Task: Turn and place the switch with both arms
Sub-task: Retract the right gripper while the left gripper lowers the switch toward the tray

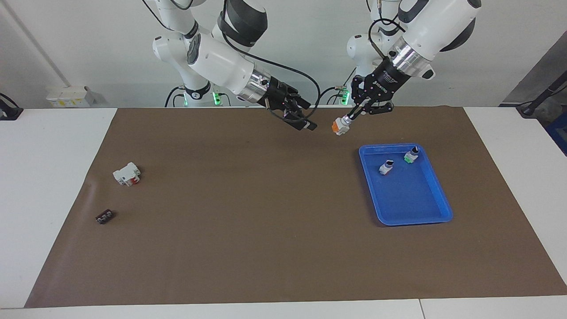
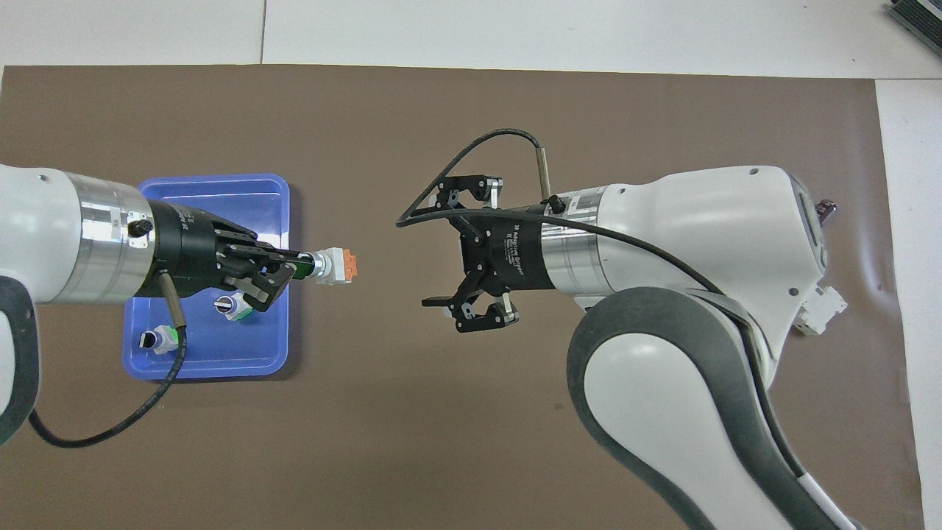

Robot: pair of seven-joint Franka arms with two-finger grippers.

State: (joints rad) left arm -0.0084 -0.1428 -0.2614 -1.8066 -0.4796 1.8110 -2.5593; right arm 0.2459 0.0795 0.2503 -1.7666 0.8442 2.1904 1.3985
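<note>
Switch [image 1: 339, 126] in left gripper [image 1: 350, 118]; 2 switches [image 1: 386, 167] in tray [image 1: 412, 208].

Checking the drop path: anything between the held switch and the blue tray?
Nothing visible. The left hand holds the switch in the air beside the blue tray. Two small switches already lie at the tray's robot end.

We see a white bench [image 1: 53, 186] topped by a large brown mat [image 1: 248, 212] covering most of it. A plain white wall [image 1: 88, 44] runs along the 12 o'clock edge in the facing view. A white box [image 1: 70, 96] sits by the wall at 10 o'clock. A grey panel [image 1: 540, 75] stands at 2 o'clock. Even, flat light, with soft shadows.
</note>
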